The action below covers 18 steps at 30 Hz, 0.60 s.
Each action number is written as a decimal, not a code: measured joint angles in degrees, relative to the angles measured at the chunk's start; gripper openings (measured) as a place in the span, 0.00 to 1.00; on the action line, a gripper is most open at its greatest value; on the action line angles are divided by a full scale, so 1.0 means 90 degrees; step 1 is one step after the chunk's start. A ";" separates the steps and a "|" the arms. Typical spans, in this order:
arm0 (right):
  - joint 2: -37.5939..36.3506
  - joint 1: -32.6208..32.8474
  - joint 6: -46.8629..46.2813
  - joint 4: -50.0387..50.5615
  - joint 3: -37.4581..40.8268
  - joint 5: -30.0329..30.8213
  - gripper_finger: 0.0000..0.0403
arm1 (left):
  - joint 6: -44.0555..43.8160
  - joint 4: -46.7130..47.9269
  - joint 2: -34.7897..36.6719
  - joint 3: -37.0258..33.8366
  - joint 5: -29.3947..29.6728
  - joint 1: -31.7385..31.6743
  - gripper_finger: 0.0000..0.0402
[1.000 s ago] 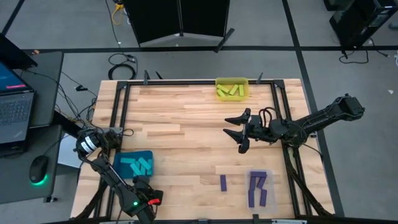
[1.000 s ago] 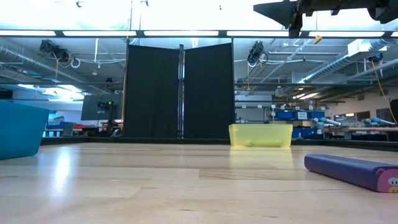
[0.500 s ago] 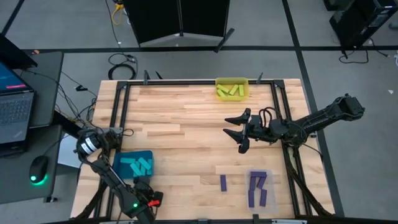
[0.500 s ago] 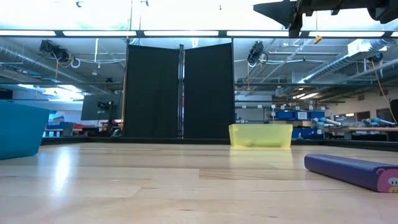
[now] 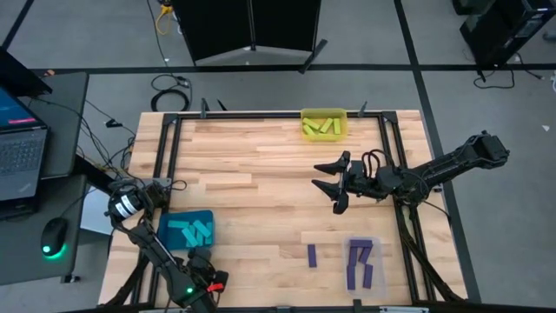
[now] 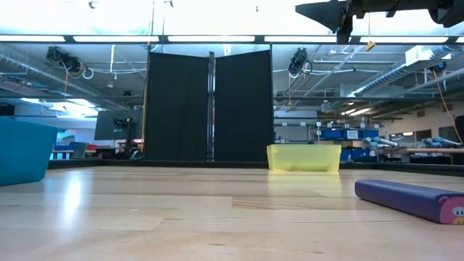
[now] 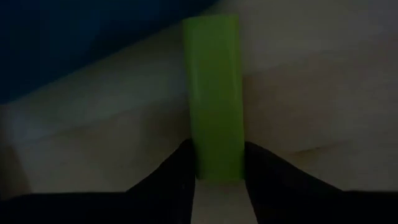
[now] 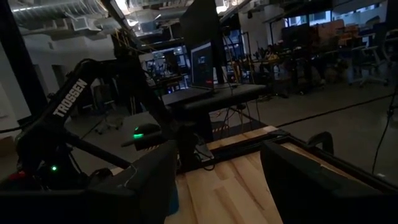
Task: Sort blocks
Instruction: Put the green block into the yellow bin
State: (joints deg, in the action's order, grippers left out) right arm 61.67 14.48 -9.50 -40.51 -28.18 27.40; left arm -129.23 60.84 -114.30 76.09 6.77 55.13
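Observation:
A yellow-green block stands between the fingers of my left gripper, which points down at the table's near left corner, beside the teal bin of cyan blocks. My right gripper hovers open over the middle right of the table, its fingers with nothing between them. A yellow bin at the far edge holds yellow-green blocks. A clear bin at the near right holds purple blocks. One purple block lies flat on the wood beside it. My left gripper pinches the yellow-green block by its two long sides, close to one end, between its two fingers. The fingers come from above, pointing down, across the block. I cannot tell whether the block rests on the wood or is lifted clear.
A black frame runs along the table's left, far and right sides. Bare wood lies between the bins. A laptop and a mouse sit on a side desk at the left. In the low view the purple block lies near the right.

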 joint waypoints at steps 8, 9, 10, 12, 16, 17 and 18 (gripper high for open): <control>-0.0002 0.0000 -0.0097 -0.0002 0.0000 0.0014 0.60 | 0.0171 -0.0088 0.0005 0.0018 0.0199 0.0017 0.31; -0.0002 0.0000 -0.0097 -0.0002 0.0000 0.0017 0.60 | 0.0204 -0.0100 0.0005 0.0062 0.0280 0.0019 0.31; -0.0002 0.0000 -0.0097 -0.0002 0.0000 0.0017 0.60 | 0.0298 -0.0188 0.0005 0.0121 0.0402 0.0019 0.31; -0.0001 -0.0002 -0.0097 -0.0002 0.0000 0.0022 0.60 | 0.0533 -0.0144 0.0010 0.0269 0.0699 0.0009 0.31; -0.0002 -0.0002 -0.0097 0.0000 0.0000 0.0121 0.60 | 0.0975 0.0108 0.0012 0.0577 0.1250 -0.0066 0.31; -0.0001 -0.0002 -0.0097 -0.0001 0.0000 0.0123 0.60 | 0.1104 0.0159 0.0013 0.0644 0.1374 -0.0090 0.31; -0.0001 -0.0002 -0.0097 0.0000 0.0000 0.0126 0.60 | 0.1232 0.0216 0.0015 0.0709 0.1486 -0.0118 0.31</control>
State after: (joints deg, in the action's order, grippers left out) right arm 61.66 14.46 -10.37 -40.51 -28.18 28.53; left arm -118.14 62.79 -114.17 82.47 20.15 54.07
